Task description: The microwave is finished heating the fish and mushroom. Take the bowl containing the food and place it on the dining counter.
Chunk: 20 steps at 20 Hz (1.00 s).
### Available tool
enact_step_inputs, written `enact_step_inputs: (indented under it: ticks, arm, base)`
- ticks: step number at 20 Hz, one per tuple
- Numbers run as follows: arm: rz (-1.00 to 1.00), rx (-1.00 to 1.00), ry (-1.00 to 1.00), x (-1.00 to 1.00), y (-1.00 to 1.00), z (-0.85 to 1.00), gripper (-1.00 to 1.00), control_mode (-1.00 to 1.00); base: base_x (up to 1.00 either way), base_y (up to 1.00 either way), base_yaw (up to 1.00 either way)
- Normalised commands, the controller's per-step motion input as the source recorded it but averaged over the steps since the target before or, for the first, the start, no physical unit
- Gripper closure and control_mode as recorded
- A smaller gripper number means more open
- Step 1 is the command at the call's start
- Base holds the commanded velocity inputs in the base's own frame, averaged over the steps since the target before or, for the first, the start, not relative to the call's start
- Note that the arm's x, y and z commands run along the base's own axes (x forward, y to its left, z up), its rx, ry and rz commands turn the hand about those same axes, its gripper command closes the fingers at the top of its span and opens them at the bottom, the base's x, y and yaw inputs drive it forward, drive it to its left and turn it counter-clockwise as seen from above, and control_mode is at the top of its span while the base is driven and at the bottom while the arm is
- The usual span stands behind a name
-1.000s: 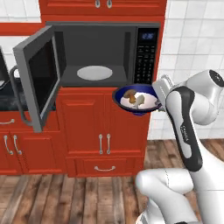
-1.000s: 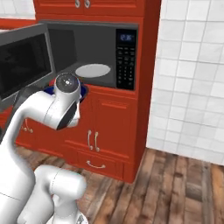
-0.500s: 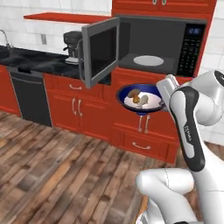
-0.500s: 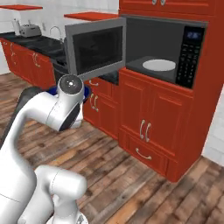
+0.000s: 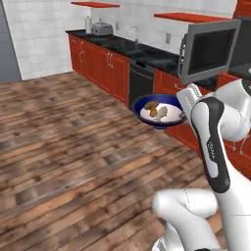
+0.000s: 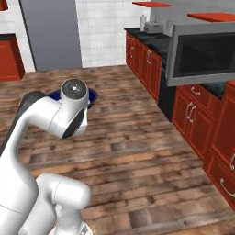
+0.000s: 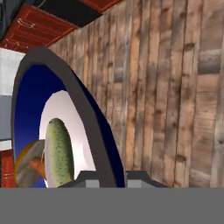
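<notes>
Left base view: the bowl [image 5: 159,112] hangs over the wooden floor [image 5: 73,147], carrying the fish and mushroom [image 5: 157,112].

Right base view: its blue rim [image 6: 92,97] peeks from behind the arm.

Hand view: the fingers [image 7: 89,178] pinch the bowl's rim [image 7: 83,105], fish [image 7: 59,153] inside.

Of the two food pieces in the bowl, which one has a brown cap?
The mushroom, on the far side of the bowl; the fish beside it is pale and capless.

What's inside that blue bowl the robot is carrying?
The bowl holds the fish and mushroom on its white inside. Its rim and the food itself cover part of the bottom, so anything lying there can't be seen.
</notes>
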Motion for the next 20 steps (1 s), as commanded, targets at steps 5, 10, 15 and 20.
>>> enact_step_inputs:
  ticks: [5,10,15,20]
  arm:
    - [0.00,0.00,0.00,0.00,0.00,0.00,1.00,1.00]
    - [0.00,0.00,0.00,0.00,0.00,0.00,1.00,1.00]
    - [0.00,0.00,0.00,0.00,0.00,0.00,1.00,1.00]
    - [0.00,0.00,0.00,0.00,0.00,0.00,1.00,1.00]
  base:
    - [-0.33,0.00,0.82]
    - [-0.02,0.01,0.72]
    - [0.16,0.08,0.60]
    - [0.84,0.09,0.25]
